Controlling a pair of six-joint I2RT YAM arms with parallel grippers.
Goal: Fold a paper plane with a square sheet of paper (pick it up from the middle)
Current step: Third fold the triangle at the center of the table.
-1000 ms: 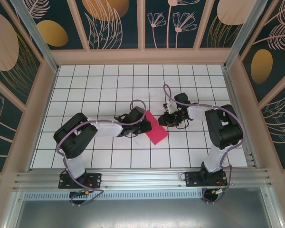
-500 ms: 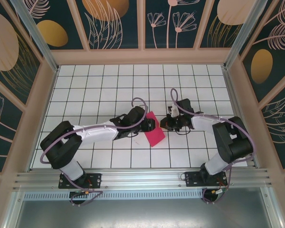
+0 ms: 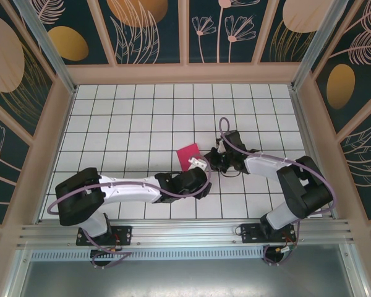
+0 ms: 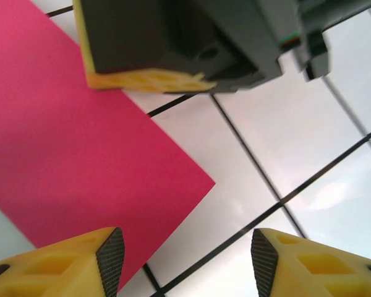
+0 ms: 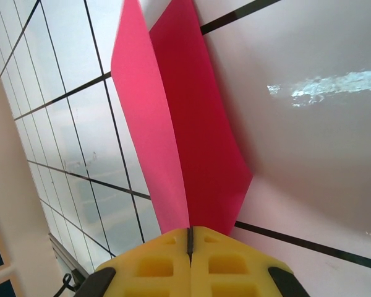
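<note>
The square sheet of paper [image 3: 188, 154] is magenta-pink and creased, near the middle of the tiled floor. In the right wrist view its two layers [image 5: 173, 124] spread in a V away from my right gripper [image 5: 190, 238], which is shut on their near edge. From above, the right gripper [image 3: 210, 162] sits at the paper's right side. My left gripper [image 4: 187, 263] is open, nothing between its pads, with a corner of the paper [image 4: 80, 136] just ahead of the left pad. In the top view the left gripper [image 3: 200, 168] is just near of the paper.
White tiled floor [image 3: 130, 124] with dark grout lines, boxed in by patterned walls [image 3: 25, 93]. The right gripper's dark body [image 4: 185, 43] looms close in front of the left wrist camera. Both arms stretch toward the middle, a metal rail [image 3: 185, 232] along the near edge.
My left gripper let go of the paper, opened, and the arm swung toward the near side. The right gripper shut on the paper, which now looks shorter and sits farther back.
</note>
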